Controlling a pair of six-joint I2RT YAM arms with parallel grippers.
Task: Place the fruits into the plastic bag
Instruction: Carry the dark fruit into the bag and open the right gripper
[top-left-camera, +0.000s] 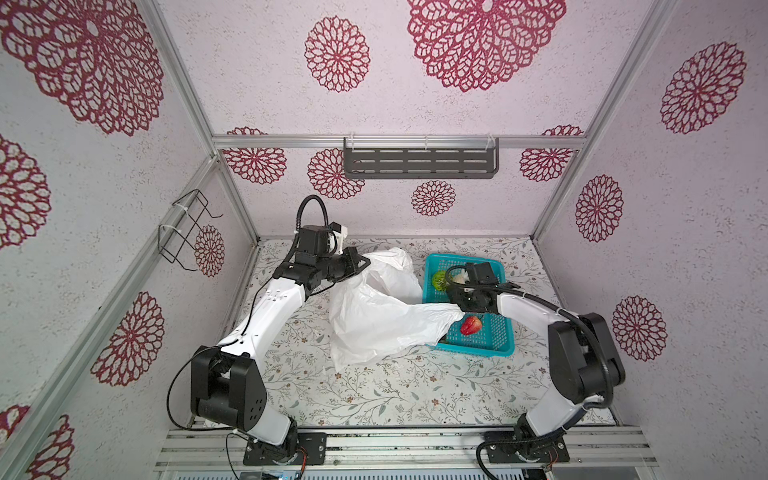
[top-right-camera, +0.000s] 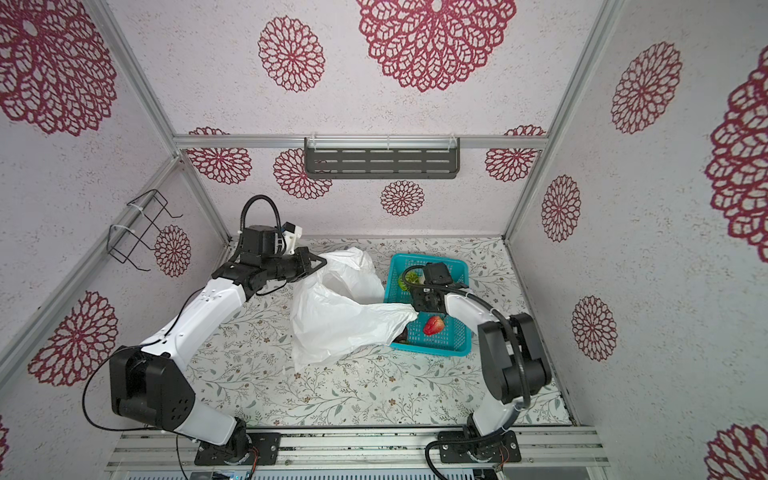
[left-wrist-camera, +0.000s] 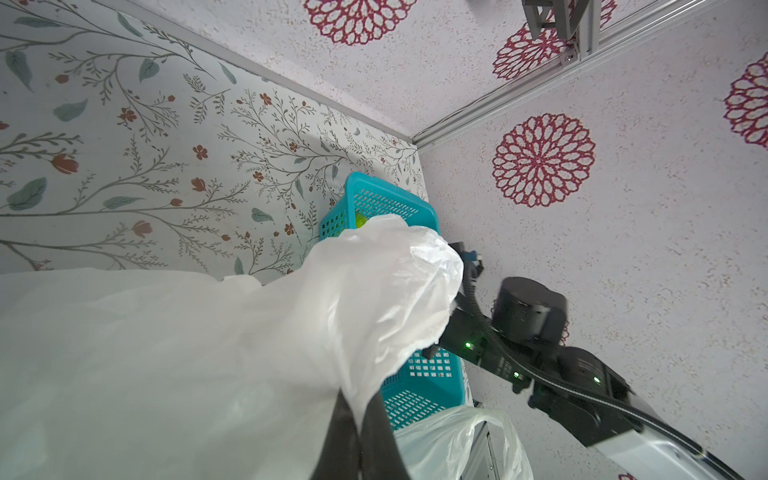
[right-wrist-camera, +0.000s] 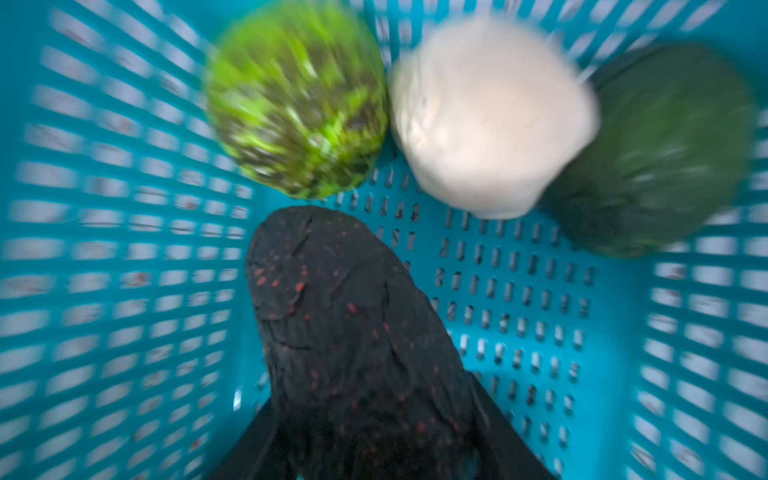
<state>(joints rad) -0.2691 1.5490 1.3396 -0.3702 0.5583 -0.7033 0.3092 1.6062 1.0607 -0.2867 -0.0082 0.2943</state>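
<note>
Right pincer (right-wrist-camera: 374, 436) clasps the near-black fruit (right-wrist-camera: 353, 324) inside the teal basket (right-wrist-camera: 124, 249), other fruits just beyond its tips. Left pincer (left-wrist-camera: 357, 432) is clenched on the plastic bag (top-left-camera: 374, 316). The fruit looks light, rigid and pebbled, best gripped across its middle; the bag looks limp and slippery.

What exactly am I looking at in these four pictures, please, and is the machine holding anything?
It is a robot with two arms, each ending in a two-fingered gripper. Two pictures look down on the whole flowered table from overhead; the other two come from a camera on each wrist. On the table are a white plastic bag and a teal basket holding a strawberry, a light green fruit, a cream fruit and a dark green fruit. The left gripper is shut on the plastic bag. The right gripper, down in the basket, appears to grip a near-black fruit.
</note>
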